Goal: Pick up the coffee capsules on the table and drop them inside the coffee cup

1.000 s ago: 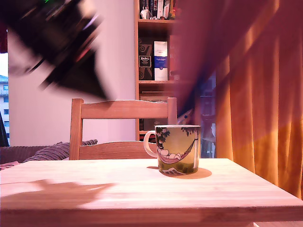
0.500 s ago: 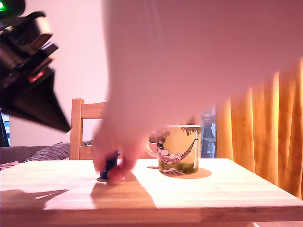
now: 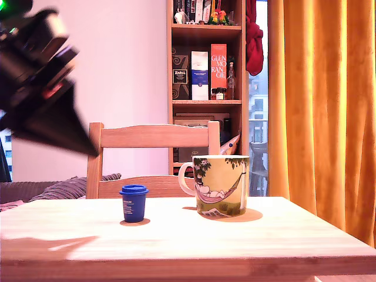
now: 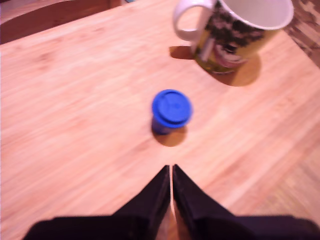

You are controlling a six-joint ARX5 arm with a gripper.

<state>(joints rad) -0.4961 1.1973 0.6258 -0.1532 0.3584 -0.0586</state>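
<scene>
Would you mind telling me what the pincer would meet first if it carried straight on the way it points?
Probably the blue coffee capsule: the shut pincer points at it, with bare table between. Depth is uncertain.
</scene>
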